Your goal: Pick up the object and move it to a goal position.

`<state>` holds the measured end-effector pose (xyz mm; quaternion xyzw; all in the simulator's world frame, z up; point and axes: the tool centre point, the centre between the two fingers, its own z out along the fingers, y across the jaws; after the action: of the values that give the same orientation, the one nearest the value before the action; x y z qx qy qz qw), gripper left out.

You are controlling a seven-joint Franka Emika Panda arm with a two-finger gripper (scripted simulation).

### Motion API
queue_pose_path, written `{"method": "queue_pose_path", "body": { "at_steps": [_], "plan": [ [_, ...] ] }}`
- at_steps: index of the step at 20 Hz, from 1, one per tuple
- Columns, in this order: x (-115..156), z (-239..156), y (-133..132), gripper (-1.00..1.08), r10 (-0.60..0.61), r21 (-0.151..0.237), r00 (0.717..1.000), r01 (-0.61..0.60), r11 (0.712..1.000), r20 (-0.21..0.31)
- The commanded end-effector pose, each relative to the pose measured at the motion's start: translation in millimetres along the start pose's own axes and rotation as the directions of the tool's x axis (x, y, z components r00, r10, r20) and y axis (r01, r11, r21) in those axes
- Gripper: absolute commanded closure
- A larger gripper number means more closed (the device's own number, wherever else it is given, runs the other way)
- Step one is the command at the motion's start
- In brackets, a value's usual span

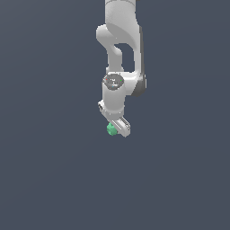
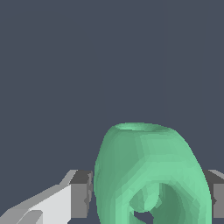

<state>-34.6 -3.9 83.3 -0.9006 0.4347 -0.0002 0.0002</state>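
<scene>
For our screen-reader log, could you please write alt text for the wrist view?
A green rounded object with a hole low on its face sits between the two grey fingers of the gripper, which touch its sides. Behind is plain dark blue-grey.

The Panda arm (image 1: 120,49) has a smooth, pale grey-white shell that looks like moulded plastic, softly shaded with a faint sheen, and a darker grey panel down one side. The gripper (image 1: 117,128) shares the same smooth light finish. In the wrist view its finger pads (image 2: 82,194) are a darker, matt grey with flat, unpolished faces. The green object (image 2: 148,175) looks like smooth plastic or rubber, its skin made of small flat facets, matt to slightly satiny, with a hollow dimple. The backdrop (image 1: 45,134) is flat, matt slate blue-grey, untextured
</scene>
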Motion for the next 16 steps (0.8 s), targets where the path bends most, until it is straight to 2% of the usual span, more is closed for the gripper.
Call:
{"method": "queue_pose_path", "body": {
  "at_steps": [1, 9, 16],
  "plan": [
    [-25.5, -10.6, -13.7, 1.08, -0.001, 0.001, 1.0, 0.001, 1.0, 0.0],
    [-107.6, -45.0, -59.6, 1.08, -0.001, -0.001, 1.0, 0.001, 1.0, -0.001],
    [-156.3, -66.0, -88.6, 1.08, -0.001, -0.001, 1.0, 0.001, 1.0, -0.001]
  ]
}}
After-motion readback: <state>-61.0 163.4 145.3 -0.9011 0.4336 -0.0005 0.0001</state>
